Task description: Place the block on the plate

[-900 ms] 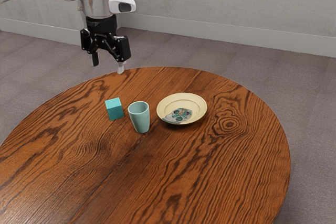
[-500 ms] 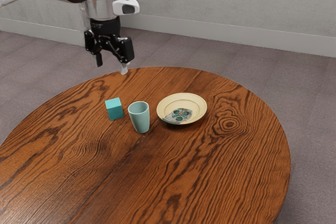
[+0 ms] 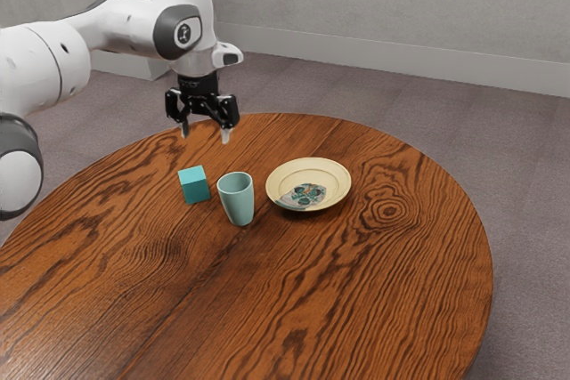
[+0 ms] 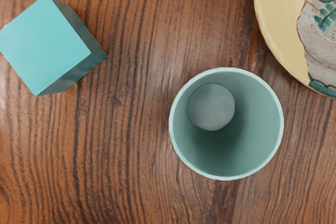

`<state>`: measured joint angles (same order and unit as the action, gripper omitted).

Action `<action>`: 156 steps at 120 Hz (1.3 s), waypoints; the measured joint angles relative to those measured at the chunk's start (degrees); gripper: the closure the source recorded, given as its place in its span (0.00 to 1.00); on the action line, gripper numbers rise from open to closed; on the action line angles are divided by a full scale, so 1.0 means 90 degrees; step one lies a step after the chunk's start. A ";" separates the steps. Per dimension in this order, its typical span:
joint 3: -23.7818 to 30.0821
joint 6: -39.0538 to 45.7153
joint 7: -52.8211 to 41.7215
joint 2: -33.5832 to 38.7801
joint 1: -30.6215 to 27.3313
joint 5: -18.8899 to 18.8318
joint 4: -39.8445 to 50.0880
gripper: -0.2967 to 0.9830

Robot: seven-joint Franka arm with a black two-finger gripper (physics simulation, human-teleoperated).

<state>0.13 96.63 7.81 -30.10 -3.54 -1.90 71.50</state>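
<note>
Block point(image 3: 194, 186) and all, the turquoise cube sits on the wooden table point(image 3: 383, 309), lower than the fingers point(image 3: 226, 135) and apart from them. The gripper point(image 3: 205, 135) hangs with its fingers spread wide, holding nothing. Also below them stand an upright green cup point(image 3: 237, 201) and, farther from the fingers, the plate point(image 3: 283, 172).

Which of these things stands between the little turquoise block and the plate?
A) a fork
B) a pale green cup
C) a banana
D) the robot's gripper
B: the pale green cup stands on the table with the block on one side and the plate on the other.
</note>
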 joint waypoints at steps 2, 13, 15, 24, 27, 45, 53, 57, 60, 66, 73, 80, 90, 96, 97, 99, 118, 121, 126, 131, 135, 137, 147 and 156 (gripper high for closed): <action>-0.0050 0.0052 0.0036 -0.0047 -0.0025 0.0014 -0.0014 0.23; -0.0355 0.0346 0.0243 -0.0283 -0.0128 0.0134 -0.0045 0.23; -0.0415 0.0401 0.0284 -0.0324 -0.0142 0.0172 -0.0046 0.23; -0.0552 0.0639 0.0484 -0.0532 -0.0237 0.0308 -0.0144 0.23; -0.0592 0.0705 0.0551 -0.0635 -0.0269 0.0362 -0.0247 0.23; -0.0682 0.0985 0.0981 -0.1036 -0.0340 0.0613 -0.0612 0.23; -0.0721 0.1063 0.1187 -0.1179 -0.0351 0.0743 -0.0726 0.23; -0.0728 0.1096 0.1293 -0.1239 -0.0357 0.0788 -0.0753 0.23; -0.0731 0.1121 0.1370 -0.1279 -0.0374 0.0815 -0.0764 0.23; -0.0734 0.1164 0.1514 -0.1356 -0.0430 0.0854 -0.0785 0.23; -0.0736 0.1201 0.1657 -0.1468 -0.0522 0.0884 -0.0842 0.23; -0.0734 0.1229 0.1784 -0.1589 -0.0609 0.0906 -0.0911 0.23; -0.0729 0.1254 0.1945 -0.1766 -0.0699 0.0942 -0.1052 0.23; -0.0728 0.1267 0.2032 -0.1844 -0.0729 0.0970 -0.1096 0.23; -0.0728 0.1269 0.2046 -0.1852 -0.0733 0.0974 -0.1101 0.23; -0.0728 0.1272 0.2073 -0.1865 -0.0742 0.0983 -0.1114 0.23; -0.0719 0.1293 0.2294 -0.2010 -0.0791 0.1031 -0.1251 0.23; -0.0708 0.1295 0.2324 -0.2041 -0.0791 0.1034 -0.1281 0.23; -0.0688 0.1299 0.2371 -0.2114 -0.0789 0.1039 -0.1352 0.23; -0.0677 0.1301 0.2416 -0.2162 -0.0789 0.1043 -0.1404 0.23; -0.0673 0.1303 0.2449 -0.2184 -0.0789 0.1047 -0.1424 0.23; -0.0671 0.1304 0.2465 -0.2195 -0.0789 0.1047 -0.1431 0.23; -0.0650 0.1307 0.2539 -0.2254 -0.0783 0.1053 -0.1470 0.23; -0.0646 0.1309 0.2597 -0.2323 -0.0787 0.1065 -0.1510 0.23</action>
<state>-5.69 108.41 31.18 -51.01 -10.62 7.68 57.91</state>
